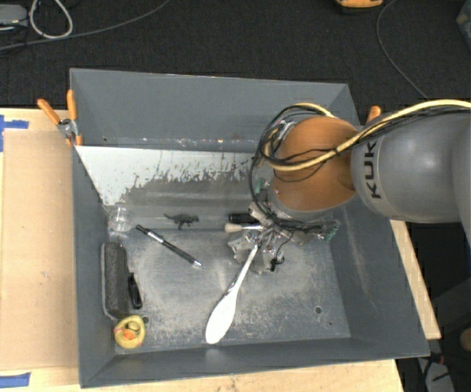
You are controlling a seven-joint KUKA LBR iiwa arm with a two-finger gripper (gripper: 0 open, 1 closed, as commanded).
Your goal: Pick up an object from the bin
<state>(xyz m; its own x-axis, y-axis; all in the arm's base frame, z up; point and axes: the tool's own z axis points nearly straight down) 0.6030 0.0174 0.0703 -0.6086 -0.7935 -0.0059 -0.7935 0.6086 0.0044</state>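
1 white spoon (228, 305) mid bin (374, 300), bowl toward near side, handle tip up at jaws, can't tell if jaws open or closed, black pen (168, 246) to left w/ gap

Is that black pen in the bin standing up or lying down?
Lying down. The pen stretches slantwise, full length, on the floor of the bin, to the left of the gripper.
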